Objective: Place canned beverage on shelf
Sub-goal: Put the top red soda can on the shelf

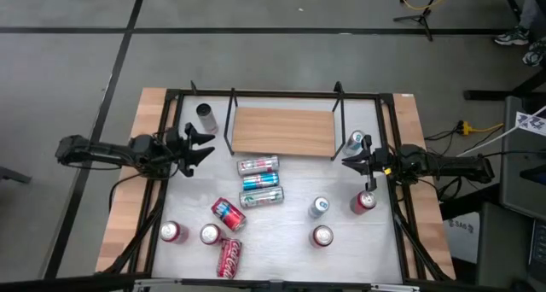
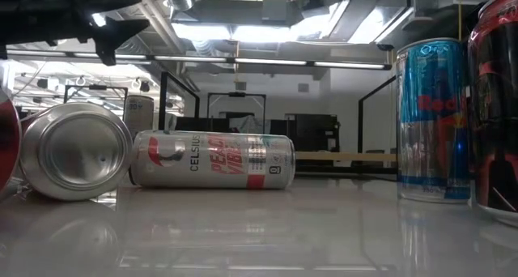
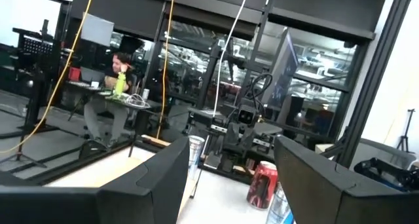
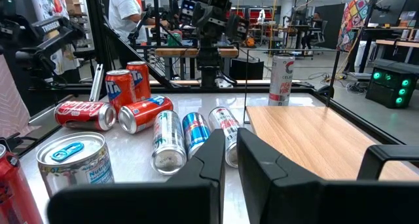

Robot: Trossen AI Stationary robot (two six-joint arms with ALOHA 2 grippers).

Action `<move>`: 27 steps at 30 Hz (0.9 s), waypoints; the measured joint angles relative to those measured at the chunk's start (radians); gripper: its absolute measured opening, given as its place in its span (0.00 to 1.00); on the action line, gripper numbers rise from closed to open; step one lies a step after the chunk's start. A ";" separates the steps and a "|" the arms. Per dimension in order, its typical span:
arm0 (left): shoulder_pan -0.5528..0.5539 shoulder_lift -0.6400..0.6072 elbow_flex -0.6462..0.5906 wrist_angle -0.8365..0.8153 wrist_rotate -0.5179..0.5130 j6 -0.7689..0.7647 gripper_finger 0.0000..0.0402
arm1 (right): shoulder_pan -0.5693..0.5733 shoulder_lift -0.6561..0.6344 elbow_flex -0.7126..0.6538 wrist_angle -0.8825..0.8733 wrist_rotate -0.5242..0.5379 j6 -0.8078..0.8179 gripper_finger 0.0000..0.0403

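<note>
On the table: a white top [image 1: 281,241] is holding a shelf, loose cans and both arms' grippers
Shelf: a bare light-brown board [image 1: 282,131] is lying flat at the far middle of the table; thin black rod brackets are standing at both its ends
Left gripper: the left gripper [image 1: 207,147] is hovering just left of the shelf; its fingers are standing apart with nothing between them; a white can [image 1: 206,115] is standing upright just beyond it, near the shelf's left end
Right gripper: the right gripper [image 1: 348,161] is hovering off the shelf's right end; its fingers are pressed together on nothing; a blue and silver can [image 1: 357,140] is standing just beyond it
Lying cans: three cans [image 1: 259,182] are lying side by side just in front of the shelf; a red can [image 1: 228,213] is lying tilted nearer the front; another red can [image 1: 230,258] is lying at the front edge
Upright cans: two [image 1: 190,233] are standing at front left; a silver-topped can [image 1: 319,207] and two red cans [image 1: 341,219] are standing at right
Room: a person [image 4: 124,14] is showing beyond the table in the right wrist view
</note>
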 joint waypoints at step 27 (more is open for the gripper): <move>-0.038 0.596 0.583 -0.366 0.106 -0.020 0.54 | 0.000 0.000 0.000 0.000 0.000 0.000 0.08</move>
